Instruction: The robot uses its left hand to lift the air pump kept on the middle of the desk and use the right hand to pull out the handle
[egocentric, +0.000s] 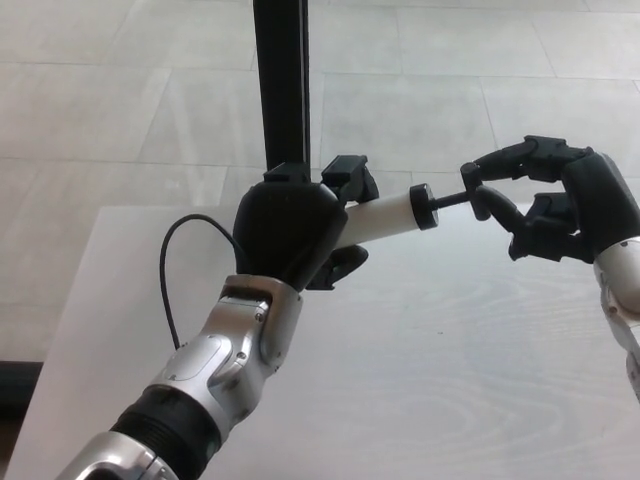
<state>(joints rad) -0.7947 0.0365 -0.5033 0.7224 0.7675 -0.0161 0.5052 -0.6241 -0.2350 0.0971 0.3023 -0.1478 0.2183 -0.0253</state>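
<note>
The left robot hand (288, 235) is wrapped around the near end of the air pump (385, 218), its black fingers closed on the body and holding it up off the desk (420, 380), with the white barrel pointing toward picture right at a slight upward tilt. The right robot hand (550, 205) sits at the far end of the pump, fingers curled and pinching the small black handle (475, 190); a short length of thin rod shows between the barrel's black end cap (423, 205) and that handle. The two hands are set apart along the pump's length, the left at its base, the right at its tip. A thin black hose (175, 265) loops out from behind the left hand and down past the silver forearm. The pump's base and whatever fitting sits on top of it are mostly covered by the left hand, so their shape is hard to make out. A black upright post (283, 85) rises behind the left hand, cut off by the picture's top edge, against a tiled floor (430, 90).
</note>
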